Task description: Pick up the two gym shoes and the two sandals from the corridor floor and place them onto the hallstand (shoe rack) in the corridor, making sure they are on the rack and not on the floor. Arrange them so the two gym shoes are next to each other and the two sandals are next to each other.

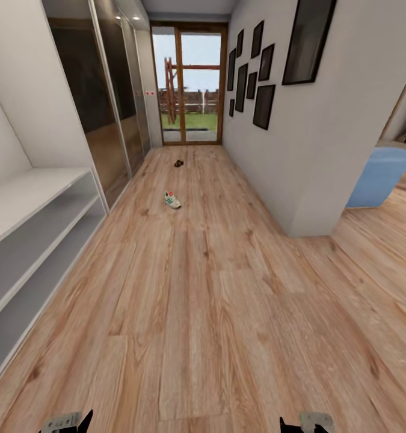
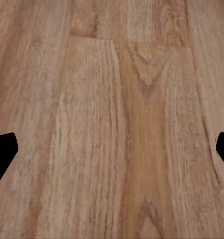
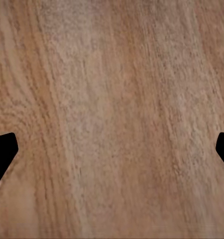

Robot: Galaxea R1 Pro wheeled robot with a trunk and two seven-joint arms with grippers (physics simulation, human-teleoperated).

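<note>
Gym shoe (image 1: 172, 200) lying on corridor floor (image 1: 215, 313) at 12 o'clock, sandal (image 1: 178, 163) beyond; no legible writing. Left gripper (image 2: 112, 154) & right gripper (image 3: 112, 154) both hanging spread wide, grasping nothing.

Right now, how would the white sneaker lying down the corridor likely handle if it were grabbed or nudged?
The gym shoe looks small, so probably light. It lies flat on the corridor floor, unlikely to roll or tip. On smooth planks a nudge may slide it. Stiffness can't be judged from here.

Home corridor: wood-plank floor (image 1: 227, 313), framed pictures (image 1: 264, 90), glass door (image 1: 190, 84), bench unit (image 1: 28, 240).
</note>
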